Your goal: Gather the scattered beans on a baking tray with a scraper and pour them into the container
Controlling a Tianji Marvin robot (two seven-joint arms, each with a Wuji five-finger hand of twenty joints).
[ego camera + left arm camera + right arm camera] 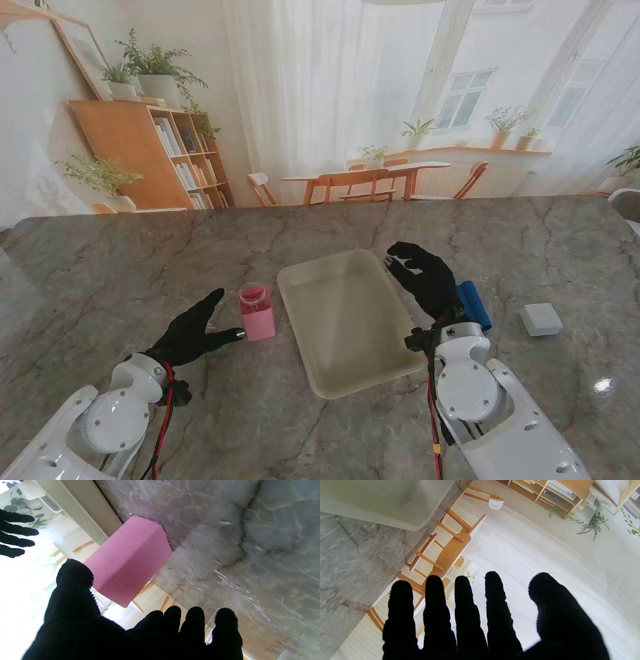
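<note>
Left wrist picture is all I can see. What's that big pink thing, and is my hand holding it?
Observer: It's a pink container standing upright on the table, left of the baking tray. The left hand is open beside it, not gripping it.
Child: Where's the scraper?
Observer: A blue scraper lies on the table right of the tray, partly hidden by the right hand, which is open.
Child: Are there beans in the tray?
Observer: In the stand's view I can't make out any; they may be too small to see.
</note>
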